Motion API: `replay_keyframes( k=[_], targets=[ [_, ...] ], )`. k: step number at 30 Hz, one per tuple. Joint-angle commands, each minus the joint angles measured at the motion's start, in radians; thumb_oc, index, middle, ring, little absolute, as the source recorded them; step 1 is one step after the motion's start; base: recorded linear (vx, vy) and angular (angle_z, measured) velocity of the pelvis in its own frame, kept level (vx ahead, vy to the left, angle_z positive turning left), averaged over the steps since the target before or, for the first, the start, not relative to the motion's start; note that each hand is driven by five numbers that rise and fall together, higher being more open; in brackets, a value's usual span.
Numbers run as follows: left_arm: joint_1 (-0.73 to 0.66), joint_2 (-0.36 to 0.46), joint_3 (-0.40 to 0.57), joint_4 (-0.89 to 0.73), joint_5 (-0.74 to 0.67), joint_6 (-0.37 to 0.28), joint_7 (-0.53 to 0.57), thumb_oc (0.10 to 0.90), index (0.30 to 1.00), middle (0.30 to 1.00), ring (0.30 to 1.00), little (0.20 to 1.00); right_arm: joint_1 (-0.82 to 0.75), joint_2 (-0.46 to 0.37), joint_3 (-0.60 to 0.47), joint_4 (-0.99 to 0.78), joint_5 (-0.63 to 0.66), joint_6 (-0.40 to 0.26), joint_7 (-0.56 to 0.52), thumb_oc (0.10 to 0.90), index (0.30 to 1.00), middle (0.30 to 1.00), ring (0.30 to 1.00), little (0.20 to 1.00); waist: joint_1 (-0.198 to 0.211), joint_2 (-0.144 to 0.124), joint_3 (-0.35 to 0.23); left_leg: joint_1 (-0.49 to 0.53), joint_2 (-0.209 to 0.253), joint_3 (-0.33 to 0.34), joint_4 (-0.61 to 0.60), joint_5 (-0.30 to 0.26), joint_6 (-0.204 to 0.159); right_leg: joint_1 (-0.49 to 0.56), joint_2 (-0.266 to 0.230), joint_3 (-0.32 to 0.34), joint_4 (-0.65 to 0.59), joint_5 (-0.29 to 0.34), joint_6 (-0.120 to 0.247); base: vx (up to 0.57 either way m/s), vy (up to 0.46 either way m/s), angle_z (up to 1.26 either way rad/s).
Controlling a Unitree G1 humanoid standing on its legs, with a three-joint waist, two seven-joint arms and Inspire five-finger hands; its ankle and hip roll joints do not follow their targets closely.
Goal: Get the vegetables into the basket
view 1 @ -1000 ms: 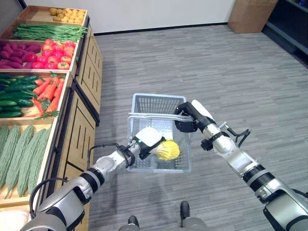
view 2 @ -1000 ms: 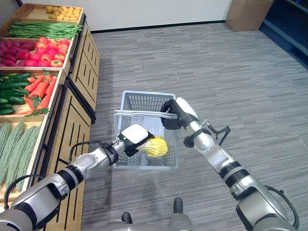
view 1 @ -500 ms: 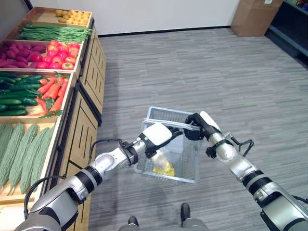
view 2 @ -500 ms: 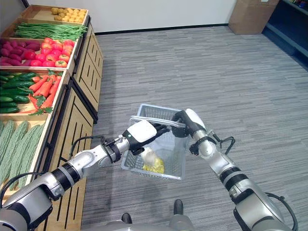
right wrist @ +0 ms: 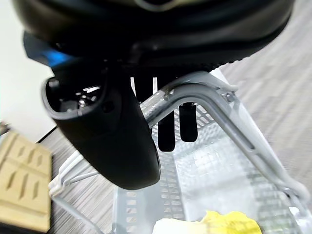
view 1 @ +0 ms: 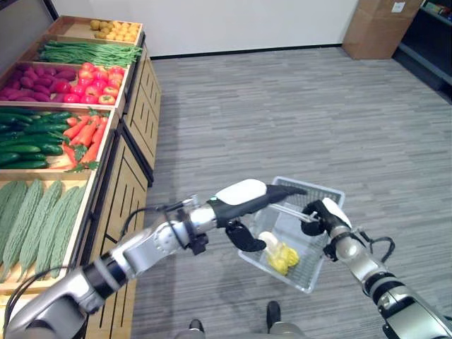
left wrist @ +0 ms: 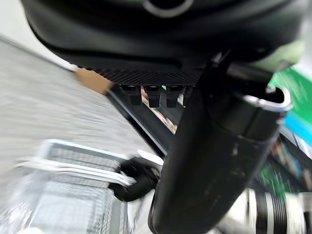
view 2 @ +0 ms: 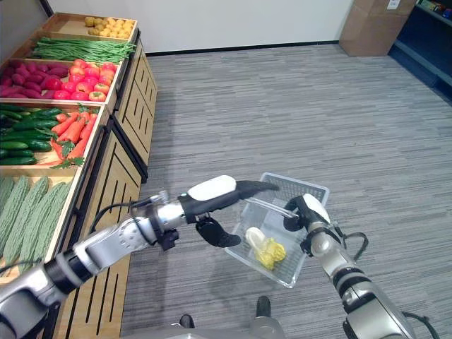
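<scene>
In the left eye view, the basket (view 1: 305,233) hangs tilted above the grey carpet floor (view 1: 296,106), its handle gripped by the right hand (view 1: 319,215), whose fingers curl around the wire. A yellow-and-white leafy vegetable (view 1: 280,253) lies inside on the basket's bottom. The left hand (view 1: 247,201) is above the basket's left rim with fingers stretched straight out and thumb hanging down, holding nothing. Along the robot's left stands a wooden produce stand (view 1: 127,169) with bins of bitter gourds (view 1: 35,212), cucumbers (view 1: 25,138), carrots (view 1: 81,134), tomatoes (view 1: 92,79), green beans (view 1: 85,51) and potatoes (view 1: 116,30). The right eye view gives the same scene, with a cardboard box (view 2: 367,25) by the far wall. In the left wrist view, the thumb juts out from the dark hand, fingers extended, with the basket's rim and the other hand past them (rather blurred). In the right wrist view, the fingers and thumb wrap the handle (right wrist: 209,97), and the vegetable lies below in the basket.
</scene>
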Motion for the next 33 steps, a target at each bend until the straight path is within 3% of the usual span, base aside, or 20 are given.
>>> replay_keyframes(
  k=[1, 3, 6, 14, 15, 17, 18, 19, 21, 24, 30, 33],
  targets=[
    [0.019, -0.005, 0.085, -0.009, -0.199, -0.009, 0.038, 0.9, 1.0, 1.0, 1.0, 1.0, -0.084, -0.082, -0.095, -0.101, 0.014, -0.097, -0.066, 0.4, 0.3, 0.3, 0.3, 0.3, 0.029, -0.028, -0.058, -0.017, 0.01, -0.021, 0.001, -0.001, -0.046, 0.064, -0.065, -0.063, 0.0, -0.023, 0.069, -0.01, -0.01, 0.03],
    [0.133, -0.034, 0.172, 0.057, -0.252, 0.023, 0.03, 0.9, 1.0, 1.0, 1.0, 1.0, -0.003, -0.087, -0.149, -0.122, 0.012, -0.103, -0.061, 0.4, 0.3, 0.3, 0.3, 0.3, 0.031, -0.029, -0.056, -0.019, 0.009, -0.028, 0.001, 0.002, -0.045, 0.065, -0.066, -0.068, 0.0, -0.022, 0.068, 0.0, -0.009, 0.06],
    [0.196, -0.045, 0.215, 0.098, -0.307, 0.047, 0.003, 0.9, 1.0, 1.0, 1.0, 1.0, 0.038, -0.095, -0.173, -0.123, -0.004, -0.1, -0.054, 0.4, 0.3, 0.3, 0.3, 0.3, 0.032, -0.028, -0.057, -0.022, 0.009, -0.033, 0.001, 0.004, -0.045, 0.067, -0.068, -0.074, 0.0, -0.022, 0.068, 0.0, -0.005, 0.08],
    [0.301, -0.127, 0.274, 0.452, -0.252, 0.1, -0.025, 0.9, 1.0, 1.0, 1.0, 1.0, 0.139, -0.079, -0.259, -0.074, 0.018, -0.105, -0.041, 0.4, 0.3, 0.3, 0.3, 0.3, 0.029, -0.027, -0.062, -0.028, 0.006, -0.038, 0.001, 0.008, -0.043, 0.064, -0.068, -0.079, 0.0, -0.019, 0.068, -0.01, 0.0, 0.06],
    [0.306, -0.121, 0.278, 0.47, -0.223, 0.101, -0.034, 0.9, 1.0, 1.0, 1.0, 1.0, 0.153, -0.08, -0.268, -0.074, 0.019, -0.105, -0.038, 0.4, 0.3, 0.3, 0.3, 0.3, 0.028, -0.025, -0.062, -0.028, 0.007, -0.037, 0.001, 0.008, -0.044, 0.064, -0.068, -0.079, 0.0, -0.019, 0.069, 0.0, 0.0, 0.0],
    [0.307, -0.171, 0.302, 0.662, -0.08, 0.105, -0.006, 0.9, 1.0, 1.0, 1.0, 1.0, 0.221, -0.071, -0.295, -0.073, 0.01, -0.113, -0.026, 0.4, 0.3, 0.3, 0.3, 0.3, 0.022, -0.026, -0.061, -0.03, 0.007, -0.033, 0.001, 0.009, -0.043, 0.059, -0.066, -0.076, 0.0, -0.017, 0.069, 0.0, 0.0, 0.0],
    [0.305, -0.172, 0.301, 0.664, -0.079, 0.104, -0.005, 0.9, 1.0, 1.0, 1.0, 1.0, 0.222, -0.071, -0.296, -0.073, 0.01, -0.113, -0.025, 0.4, 0.3, 0.3, 0.3, 0.3, 0.023, -0.025, -0.062, -0.03, 0.007, -0.033, 0.001, 0.009, -0.043, 0.059, -0.066, -0.076, 0.0, -0.017, 0.069, 0.0, 0.0, 0.0],
    [0.296, -0.219, 0.308, 0.801, 0.033, 0.117, 0.028, 0.9, 1.0, 1.0, 1.0, 1.0, 0.253, -0.051, -0.311, -0.077, 0.017, -0.119, -0.026, 0.4, 0.3, 0.3, 0.3, 0.3, 0.016, -0.025, -0.06, -0.032, 0.006, -0.031, 0.001, 0.009, -0.043, 0.056, -0.066, -0.075, 0.0, -0.016, 0.068, -0.01, 0.01, -0.03],
    [0.288, -0.237, 0.311, 0.843, 0.07, 0.117, 0.04, 0.9, 1.0, 1.0, 1.0, 1.0, 0.268, -0.042, -0.32, -0.076, 0.025, -0.123, -0.028, 0.4, 0.3, 0.3, 0.3, 0.3, 0.013, -0.025, -0.059, -0.033, 0.007, -0.03, 0.001, 0.009, -0.043, 0.054, -0.066, -0.074, 0.0, -0.016, 0.068, 0.0, 0.0, 0.0],
    [0.269, -0.316, 0.333, 1.061, 0.232, 0.142, 0.092, 0.9, 1.0, 1.0, 1.0, 1.0, 0.331, 0.007, -0.338, -0.094, 0.059, -0.139, -0.023, 0.4, 0.3, 0.3, 0.3, 0.3, 0.001, -0.028, -0.057, -0.037, 0.007, -0.025, 0.001, 0.008, -0.042, 0.046, -0.064, -0.068, 0.001, -0.015, 0.067, 0.0, 0.006, -0.04],
    [0.262, -0.405, 0.426, 1.303, 0.32, 0.19, 0.197, 0.9, 1.0, 1.0, 1.0, 1.0, 0.411, 0.047, -0.336, -0.09, 0.069, -0.148, -0.015, 0.4, 0.3, 0.3, 0.3, 0.3, -0.008, -0.031, -0.053, -0.035, 0.005, -0.017, 0.001, 0.005, -0.043, 0.04, -0.062, -0.062, 0.005, -0.017, 0.064, 0.01, 0.006, -0.04],
    [0.269, -0.427, 0.442, 1.324, 0.32, 0.196, 0.209, 0.9, 1.0, 1.0, 1.0, 1.0, 0.427, 0.054, -0.331, -0.072, 0.068, -0.144, -0.014, 0.4, 0.3, 0.3, 0.3, 0.3, -0.009, -0.03, -0.051, -0.03, 0.004, -0.016, 0.001, 0.002, -0.042, 0.041, -0.061, -0.06, 0.006, -0.019, 0.063, 0.03, 0.017, -0.1]
  ],
)
